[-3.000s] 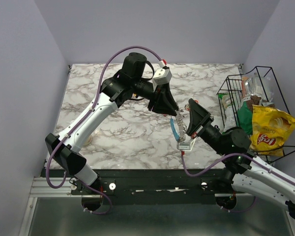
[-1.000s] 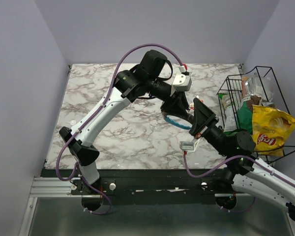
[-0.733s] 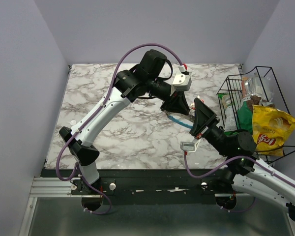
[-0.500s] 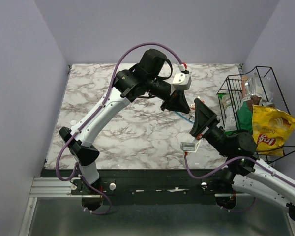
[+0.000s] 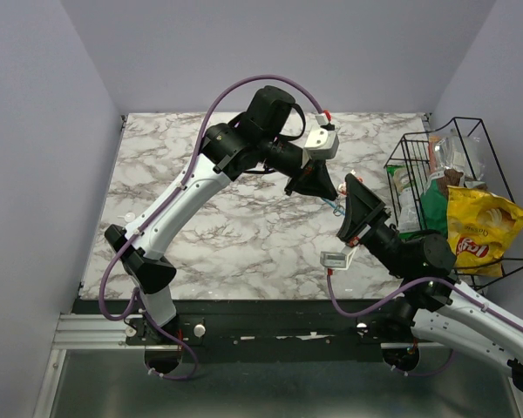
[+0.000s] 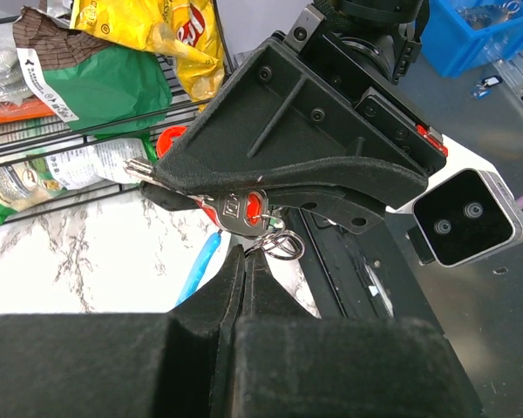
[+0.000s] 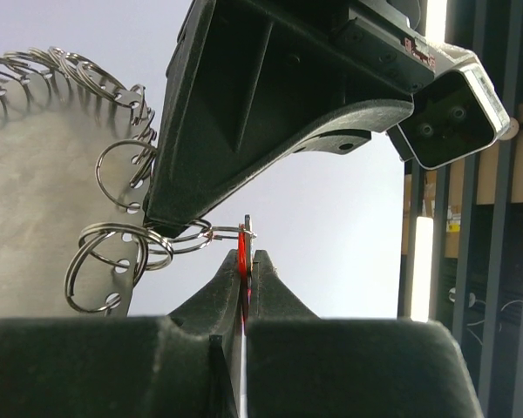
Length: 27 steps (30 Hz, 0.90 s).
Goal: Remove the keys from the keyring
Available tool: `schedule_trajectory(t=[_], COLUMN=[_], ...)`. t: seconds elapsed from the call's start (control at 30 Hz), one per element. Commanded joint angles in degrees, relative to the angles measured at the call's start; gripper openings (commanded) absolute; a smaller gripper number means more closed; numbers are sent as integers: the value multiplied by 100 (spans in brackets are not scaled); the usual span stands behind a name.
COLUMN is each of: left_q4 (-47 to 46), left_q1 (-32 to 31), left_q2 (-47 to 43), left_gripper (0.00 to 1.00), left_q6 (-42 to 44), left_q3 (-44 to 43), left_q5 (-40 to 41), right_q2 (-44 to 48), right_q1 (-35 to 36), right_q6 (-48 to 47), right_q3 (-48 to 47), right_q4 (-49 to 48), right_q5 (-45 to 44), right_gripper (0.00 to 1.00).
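Top external view: above the bench (image 5: 200,235), toward three o'clock, left jaws shut on the keyring (image 6: 200,261), right jaws pinching a red key (image 7: 241,248). Likely to slip if tugged askew, thin grip losing the key.

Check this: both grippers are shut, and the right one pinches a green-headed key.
The left gripper and right gripper are shut, but the right one's key is red-headed, not green: see the left wrist view.
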<state>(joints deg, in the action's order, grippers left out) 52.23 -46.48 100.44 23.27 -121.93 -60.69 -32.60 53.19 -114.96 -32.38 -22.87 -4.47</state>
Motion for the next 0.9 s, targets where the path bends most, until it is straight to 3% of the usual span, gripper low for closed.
schedule_trajectory(t=[0.0,0.47,0.87], left_q4=[-220,-1249,-2190], left_q1=[77,473,675], left_q2=[-174,-350,-508], left_gripper=[0,0,0], left_q6=[-375,-1728,-2871], left_q3=[72,503,951], left_q5=[-400,-435,-796], right_q2=[113,227,649], right_q1=[-10,-10,-10], right_q6=[-2962,-3146,-3357], right_q3=[-110,3,399], right_q4=[-130,72,1030], right_q5=[-432,-406,-72], right_gripper=[1,1,1])
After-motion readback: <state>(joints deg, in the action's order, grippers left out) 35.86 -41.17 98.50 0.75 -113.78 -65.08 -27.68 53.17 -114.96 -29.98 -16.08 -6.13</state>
